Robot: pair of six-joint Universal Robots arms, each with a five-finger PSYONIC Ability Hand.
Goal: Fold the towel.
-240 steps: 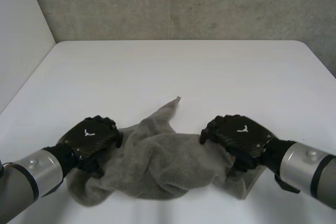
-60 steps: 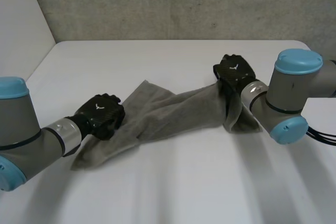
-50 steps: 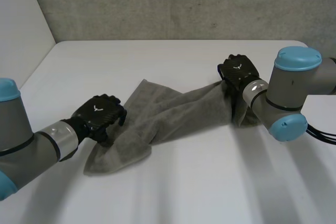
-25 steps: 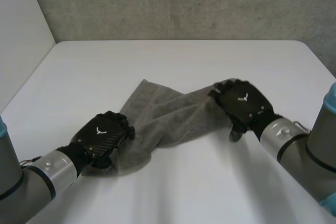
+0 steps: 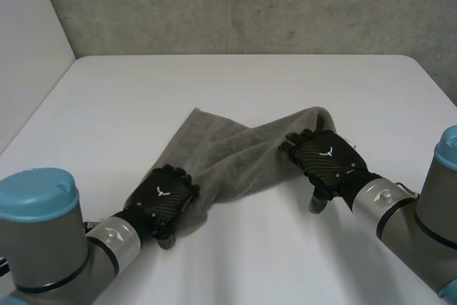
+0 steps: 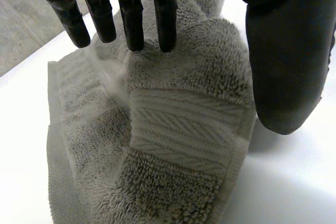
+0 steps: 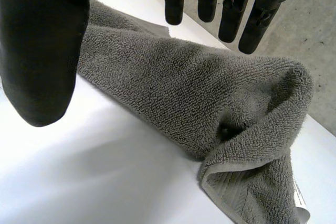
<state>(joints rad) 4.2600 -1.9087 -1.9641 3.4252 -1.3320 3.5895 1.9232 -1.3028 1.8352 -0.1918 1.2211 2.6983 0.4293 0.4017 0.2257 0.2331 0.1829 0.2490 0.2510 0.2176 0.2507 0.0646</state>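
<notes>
towel (image 5: 228, 151) lies on the white surface (image 5: 235, 83) as a rumpled, half-twisted band. it runs from the near left, under the left hand (image 5: 163, 201), to the far right, where its bunched end humps up just beyond the right hand (image 5: 325, 158).

a second ago both hands had the cloth stretched between them on the surface, the right hand at its far right end. now the arms have drawn back and the cloth is still on the surface.

in the left wrist view the fingers (image 6: 131, 19) are straight, with their tips at the plush cloth beyond the ribbed border of the near left end. the thumb (image 6: 286, 51) stands off to the side, over bare surface rather than pinching. in the right wrist view the fingers (image 7: 231, 9) are straight and spread just above the far right end, the thumb (image 7: 42, 51) held well apart, so the cloth looks released.

my reading is that the stretching did not leave a clean fold. the band is rolled over on itself, its edges are not lined up, and one corner pokes out at the far left. it probably needs spreading flat, or a fresh grasp at the corners, before a proper fold.
</notes>
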